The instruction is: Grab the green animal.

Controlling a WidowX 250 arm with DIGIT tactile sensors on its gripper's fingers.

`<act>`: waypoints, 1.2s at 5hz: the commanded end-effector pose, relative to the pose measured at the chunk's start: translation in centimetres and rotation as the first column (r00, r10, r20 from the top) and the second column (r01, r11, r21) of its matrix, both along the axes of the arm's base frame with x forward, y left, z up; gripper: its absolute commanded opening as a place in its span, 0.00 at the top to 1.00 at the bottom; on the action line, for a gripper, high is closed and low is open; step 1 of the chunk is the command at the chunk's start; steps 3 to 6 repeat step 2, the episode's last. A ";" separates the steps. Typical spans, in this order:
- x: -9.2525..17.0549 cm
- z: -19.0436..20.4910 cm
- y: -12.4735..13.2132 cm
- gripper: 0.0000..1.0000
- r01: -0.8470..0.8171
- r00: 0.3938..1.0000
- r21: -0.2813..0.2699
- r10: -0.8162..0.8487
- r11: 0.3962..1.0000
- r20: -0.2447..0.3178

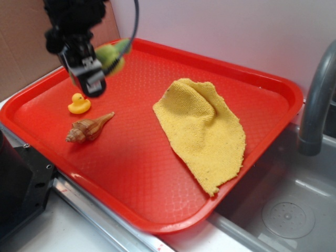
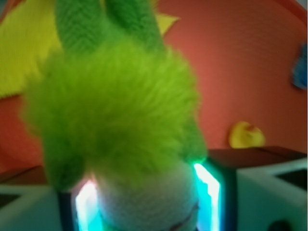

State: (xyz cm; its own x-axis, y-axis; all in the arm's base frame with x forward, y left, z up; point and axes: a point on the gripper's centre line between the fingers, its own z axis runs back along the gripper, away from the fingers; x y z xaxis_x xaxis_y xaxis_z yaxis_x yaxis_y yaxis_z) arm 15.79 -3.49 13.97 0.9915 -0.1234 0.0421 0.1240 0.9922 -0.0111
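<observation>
Your end effector (image 1: 98, 71) is clamped on the green animal (image 1: 111, 56). In the wrist view the plush (image 2: 115, 120) fills most of the frame, its pale patch squeezed between the two glowing pads (image 2: 208, 185). Fuzzy lime body bulges out past the pads, darker green limbs point away toward the top of the frame.

From the exterior view, you've got the toy up off the red tray (image 1: 131, 157), over the tray's far-left corner. It hangs beside and slightly behind the end effector housing, so part of the body is hidden there. No contact with the tray surface that I can see.

The rest of what you have on the tray:
- yellow duck (image 1: 79, 104), upright, near the left rim, just below the end effector in the frame. Also visible in the wrist view, at right.
- brown seashell (image 1: 89, 129), lying on its side just in front of the duck, pointed tip toward the tray centre. Close to the duck but not touching.
- yellow cloth (image 1: 202, 131), crumpled, right half of the tray, well apart from the toys.

Tray sits partly over a steel sink (image 1: 286, 210); grey faucet (image 1: 317, 100) at the right edge.
</observation>
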 end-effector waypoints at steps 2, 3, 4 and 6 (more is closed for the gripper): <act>0.0 5.3 5.0 1.00 -0.391 0.920 -0.031 0.392 0.920 0.023; 0.0 5.3 5.0 1.00 -0.391 0.920 -0.031 0.392 0.920 0.023; 0.0 5.3 5.0 1.00 -0.391 0.920 -0.031 0.392 0.920 0.023; 0.0 5.3 5.0 1.00 -0.391 0.920 -0.031 0.392 0.920 0.023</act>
